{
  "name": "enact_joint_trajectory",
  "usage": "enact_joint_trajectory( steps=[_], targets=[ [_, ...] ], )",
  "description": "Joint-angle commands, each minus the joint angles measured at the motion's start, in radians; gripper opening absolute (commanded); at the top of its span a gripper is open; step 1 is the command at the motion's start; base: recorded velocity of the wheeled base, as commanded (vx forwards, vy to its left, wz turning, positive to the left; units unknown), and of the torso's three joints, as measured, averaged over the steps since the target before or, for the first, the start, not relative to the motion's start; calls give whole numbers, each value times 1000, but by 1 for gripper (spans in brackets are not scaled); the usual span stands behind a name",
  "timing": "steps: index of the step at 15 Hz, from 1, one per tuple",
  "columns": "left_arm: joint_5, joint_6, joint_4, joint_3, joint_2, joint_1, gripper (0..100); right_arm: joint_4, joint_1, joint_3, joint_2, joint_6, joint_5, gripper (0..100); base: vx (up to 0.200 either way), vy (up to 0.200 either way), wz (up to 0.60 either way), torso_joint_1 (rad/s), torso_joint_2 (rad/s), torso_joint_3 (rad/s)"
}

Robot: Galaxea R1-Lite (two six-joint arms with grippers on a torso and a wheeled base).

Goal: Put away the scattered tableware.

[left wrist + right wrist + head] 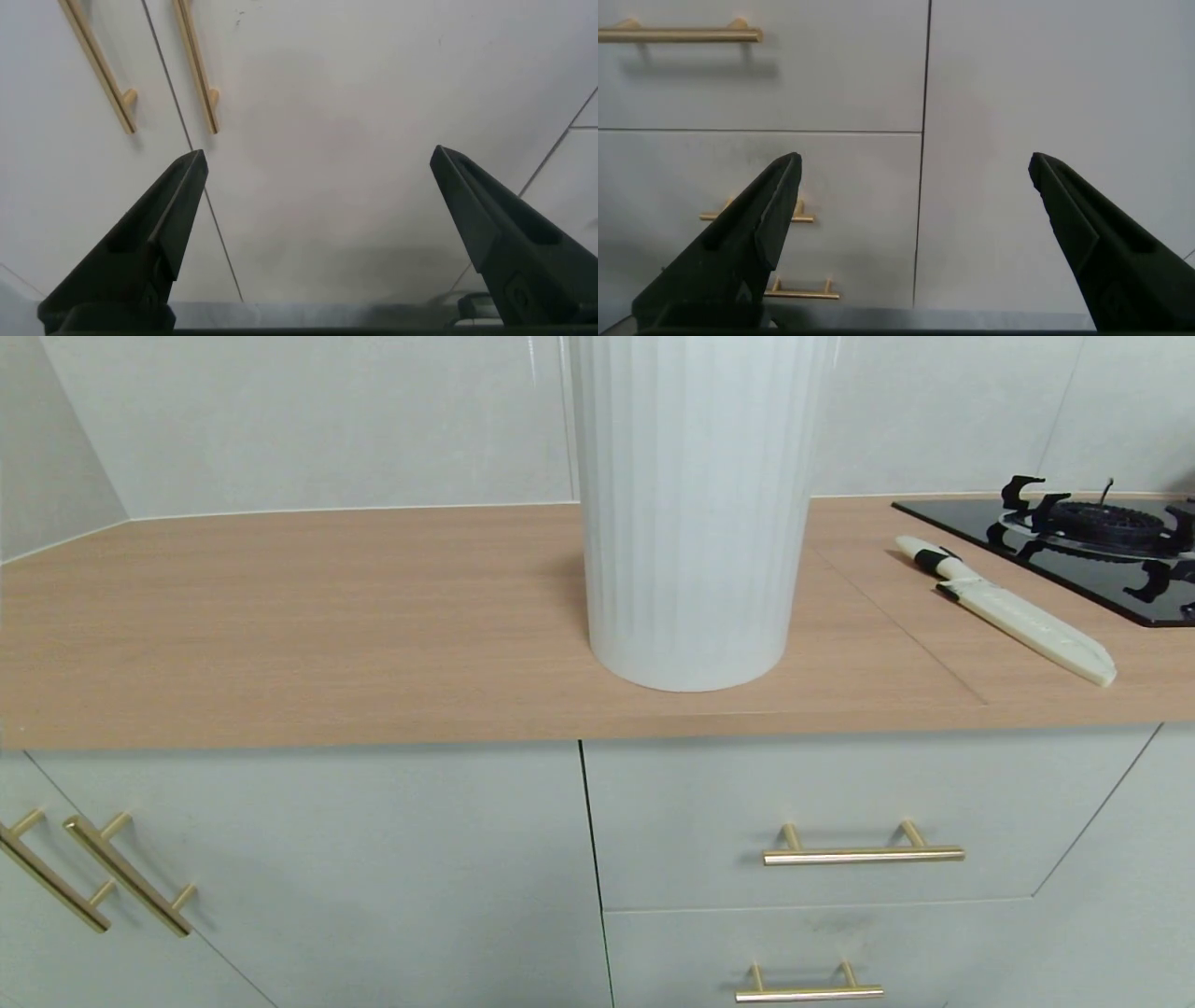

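Light-brown wooden countertop (280, 616) spans the head view; at its right side lies the cream-bladed knife with a cream and black handle (1008, 611), flat, just beside the black glass gas hob (1092, 546) in the upper right corner. At centre stands a tall white ribbed cylindrical container (691, 513), apart from the knife. Below run pale grey cabinet fronts (308, 859) with brass bar handles (864, 852). The left gripper (318, 154) and right gripper (914, 159) both gape wide, holding nothing, facing those fronts

a wooden countertop (280, 616) tops pale grey cabinets (373, 859) with brass handles (864, 852), a light tiled wall (327, 420) behind.
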Motion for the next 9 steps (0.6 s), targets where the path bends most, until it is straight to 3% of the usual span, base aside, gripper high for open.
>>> enact_joint_trajectory(
  steps=[1,4,7,9],
  targets=[
    [1,-1,0,0,1,0,100,0,1,0,2,-1,1,100,0,0,0,71,-271,-193],
    [1,-1,0,0,1,0,100,0,1,0,2,-1,1,100,0,0,0,131,-271,-258],
    [1,-1,0,0,1,0,100,0,1,0,2,-1,1,100,0,0,0,56,-531,-276],
    [1,-1,0,0,1,0,100,0,-1,0,2,-1,0,100,0,0,0,244,-479,-268]
  ],
)
